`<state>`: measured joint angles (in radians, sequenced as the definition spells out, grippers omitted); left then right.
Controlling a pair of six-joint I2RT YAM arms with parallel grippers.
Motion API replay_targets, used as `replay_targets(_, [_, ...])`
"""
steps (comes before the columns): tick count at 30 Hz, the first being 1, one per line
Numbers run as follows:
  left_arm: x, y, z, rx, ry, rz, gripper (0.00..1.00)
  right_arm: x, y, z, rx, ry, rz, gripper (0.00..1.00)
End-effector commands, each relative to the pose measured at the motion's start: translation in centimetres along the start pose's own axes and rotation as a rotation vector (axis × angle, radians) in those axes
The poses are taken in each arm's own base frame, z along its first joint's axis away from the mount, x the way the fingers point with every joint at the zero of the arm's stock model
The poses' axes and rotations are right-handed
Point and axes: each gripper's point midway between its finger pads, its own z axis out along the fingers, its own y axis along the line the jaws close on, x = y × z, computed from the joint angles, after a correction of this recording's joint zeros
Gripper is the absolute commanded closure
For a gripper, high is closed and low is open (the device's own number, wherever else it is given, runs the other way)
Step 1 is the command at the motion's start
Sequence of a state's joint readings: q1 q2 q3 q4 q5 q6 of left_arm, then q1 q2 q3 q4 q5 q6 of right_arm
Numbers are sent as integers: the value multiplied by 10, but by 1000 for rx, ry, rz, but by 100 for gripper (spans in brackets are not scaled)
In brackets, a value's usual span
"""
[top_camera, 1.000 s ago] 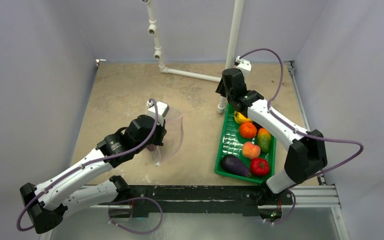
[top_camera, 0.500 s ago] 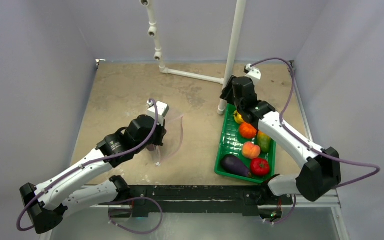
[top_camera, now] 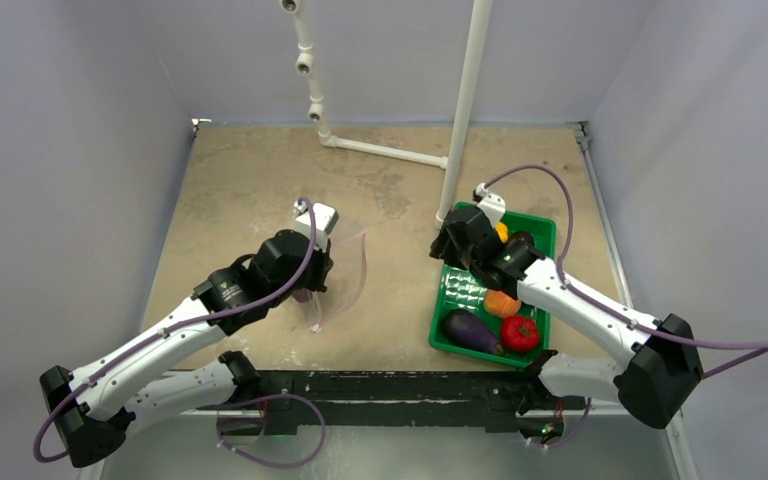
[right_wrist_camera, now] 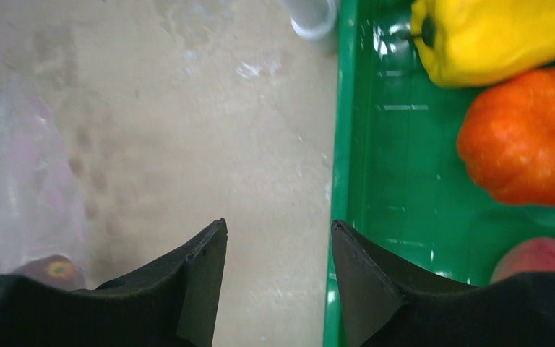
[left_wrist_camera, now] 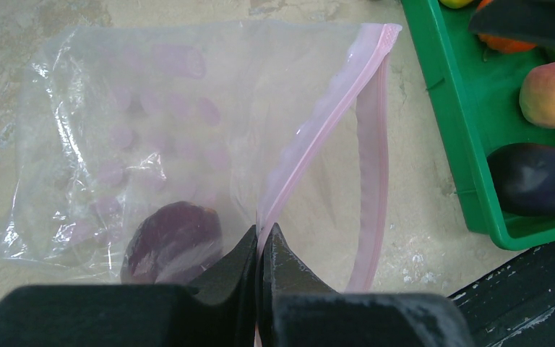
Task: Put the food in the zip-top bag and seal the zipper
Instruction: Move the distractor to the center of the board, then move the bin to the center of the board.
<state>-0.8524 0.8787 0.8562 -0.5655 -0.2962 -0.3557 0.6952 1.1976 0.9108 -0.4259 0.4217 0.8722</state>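
**Left hand** (left_wrist_camera: 262,249) — fingers pressed together on the zipper (left_wrist_camera: 325,123), pinching one pink lip at its near end. The other lip bows away to the right, so the mouth gapes.

**Bag** (left_wrist_camera: 152,130) — clear and crinkled, lying on the bench (top_camera: 240,180) left of the tray, with its mouth edge toward the tray. The far zipper corner is near the tray's rim but apart from it. A rounded purple lump (left_wrist_camera: 173,242) shows through the plastic just beside the left fingers; I cannot tell what it is.

**Right hand** (right_wrist_camera: 278,238) — fingers spread with nothing between them. It hangs over the tray's left rim, one finger above bare bench and the other above the tray's edge. In the top view its arm crosses the tray's far half and hides part of the contents.

**Tray** (right_wrist_camera: 347,144) — green and ribbed, on the right side of the bench. Contents:
- pepper (right_wrist_camera: 491,36), yellow, at the far end
- orange fruit (right_wrist_camera: 524,137), just beside the pepper on its near side
- peach (left_wrist_camera: 553,94), nearer than the orange fruit
- eggplant (left_wrist_camera: 535,177), dark purple, against the near left wall
- tomato (top_camera: 520,333), red, to the right of the eggplant in the near right corner

**Pipe** (top_camera: 465,100) — white upright, its foot on the bench just beyond the tray's far left corner.
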Motion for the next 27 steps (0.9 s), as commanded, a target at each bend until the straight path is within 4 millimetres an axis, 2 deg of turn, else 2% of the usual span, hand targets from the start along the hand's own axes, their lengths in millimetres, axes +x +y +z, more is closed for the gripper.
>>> replay_targets(1, [-7, -2, -2, 7, -19, -5, 100, 32, -22, -6, 75, 86, 71, 44])
replay_targets(8, [-5, -3, -1, 12, -12, -4, 100, 69, -32, -12, 93, 177, 94, 45])
replay_targets(13, [-6, -4, -2, 18, -13, -6, 100, 99, -36, -6, 124, 242, 75, 43])
replay_targets(18, [-6, -6, -3, 26, -12, -6, 100, 121, -30, 2, 154, 281, 28, 45])
replay_targets(22, [-5, -7, -3, 32, -12, -5, 100, 137, -27, 5, 185, 308, -2, 53])
replay_targets(24, [-5, -7, -3, 34, -12, -6, 100, 142, -20, 5, 175, 318, -5, 53])
replay_targets(27, [-6, -7, -4, 37, -15, -5, 100, 145, 1, 1, 116, 330, 7, 53])
